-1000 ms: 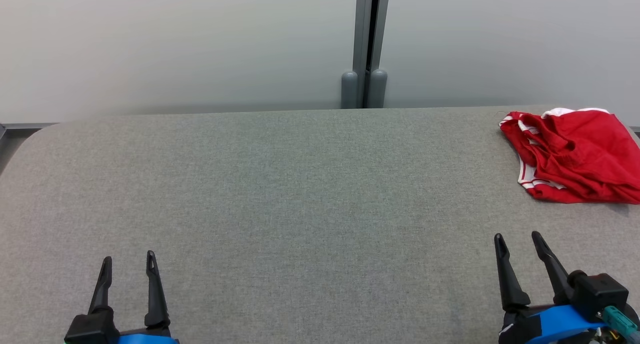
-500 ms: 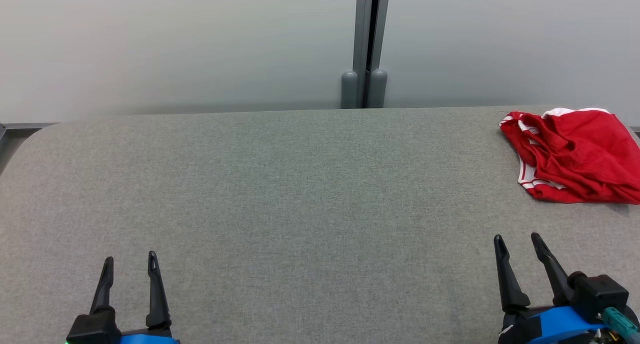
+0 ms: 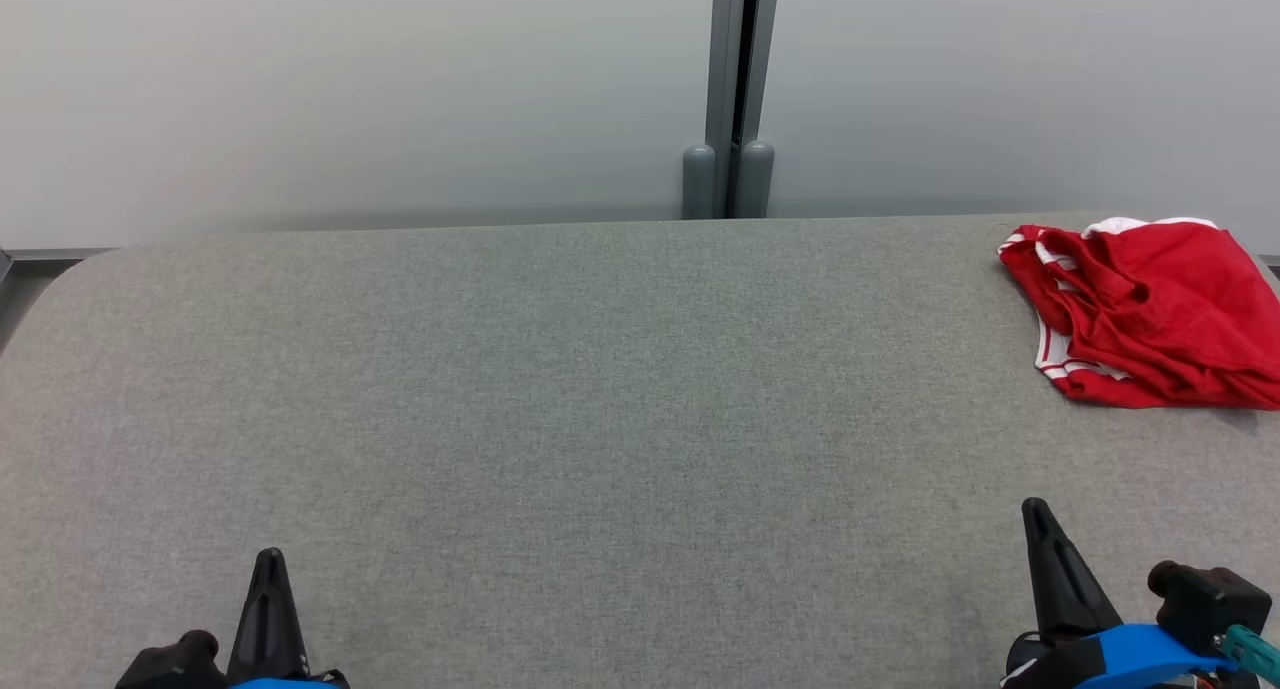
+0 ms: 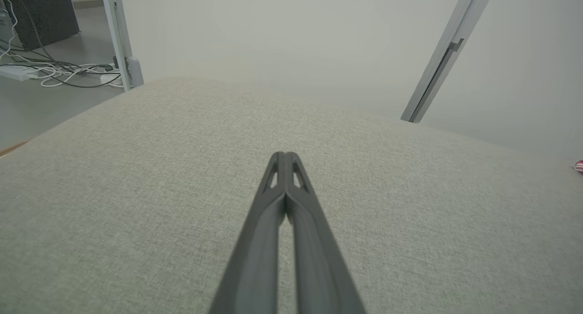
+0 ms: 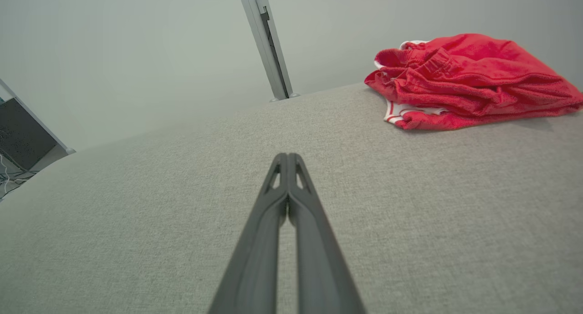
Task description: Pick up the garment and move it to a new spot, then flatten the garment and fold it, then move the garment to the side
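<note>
The left gripper [image 3: 268,561] sits low near the table's [image 3: 600,389] front left corner and the right gripper [image 3: 1035,514] near its front right corner. On each, the two dark fingers are pressed together tip to tip with nothing between them, as both wrist views make plain. The red shorts [image 3: 1150,314] lie at the far right corner of the grey fabric-covered table, well apart from both grippers, and run off the head view's right edge. They are doubled over loosely, with white side stripes showing at the near left of the pile and a gathered elastic waistband along its far side. Such a pile, off to one side, would fit shorts waiting to be picked up as well as shorts roughly folded and set aside. By the look of them they are light, soft and limp: they would sag and unfold when lifted, and drag a little on the cloth surface instead of sliding. The waistband and the striped hem are the thicker, firmer edges, so a pinch there should hold best. No brand, label or writing can be read.
</note>
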`<state>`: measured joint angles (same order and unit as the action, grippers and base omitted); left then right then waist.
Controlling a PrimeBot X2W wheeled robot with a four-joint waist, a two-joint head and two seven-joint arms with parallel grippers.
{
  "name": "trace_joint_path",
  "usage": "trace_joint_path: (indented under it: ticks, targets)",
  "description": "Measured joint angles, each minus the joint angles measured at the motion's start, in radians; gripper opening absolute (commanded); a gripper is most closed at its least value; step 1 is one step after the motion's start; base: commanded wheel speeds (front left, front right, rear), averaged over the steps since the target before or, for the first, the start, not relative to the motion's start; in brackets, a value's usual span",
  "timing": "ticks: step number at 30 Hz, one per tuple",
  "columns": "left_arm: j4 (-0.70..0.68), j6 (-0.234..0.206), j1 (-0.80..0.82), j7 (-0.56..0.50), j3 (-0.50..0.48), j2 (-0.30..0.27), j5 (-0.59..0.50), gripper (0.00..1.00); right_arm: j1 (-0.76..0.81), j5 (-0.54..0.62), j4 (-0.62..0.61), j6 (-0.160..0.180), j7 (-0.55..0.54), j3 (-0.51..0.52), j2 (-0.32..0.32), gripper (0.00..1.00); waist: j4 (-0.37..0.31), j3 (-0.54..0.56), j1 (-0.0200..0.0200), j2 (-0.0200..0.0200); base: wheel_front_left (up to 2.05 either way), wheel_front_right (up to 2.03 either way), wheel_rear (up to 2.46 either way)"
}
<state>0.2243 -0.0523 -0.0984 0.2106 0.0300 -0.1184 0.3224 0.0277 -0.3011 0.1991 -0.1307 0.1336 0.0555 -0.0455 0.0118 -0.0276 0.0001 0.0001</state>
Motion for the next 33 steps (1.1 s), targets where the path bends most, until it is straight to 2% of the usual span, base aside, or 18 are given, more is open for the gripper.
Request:
trace_joint_path:
  ticks: [15,33]
  targets:
    - [0.002,0.035,0.036,-0.063,-0.025,0.016,0.260,0.00,-0.018,-0.261,0.007,0.000,-0.047,0.011,0.000,0.00,-0.002,0.003,0.0000,0.0000,0.00,0.00,0.00]
    - [0.006,0.071,0.074,-0.129,-0.054,0.028,0.518,0.00,-0.044,-0.523,0.015,0.000,-0.097,0.021,0.000,0.00,-0.003,0.007,0.0000,0.0000,0.00,0.00,0.00]
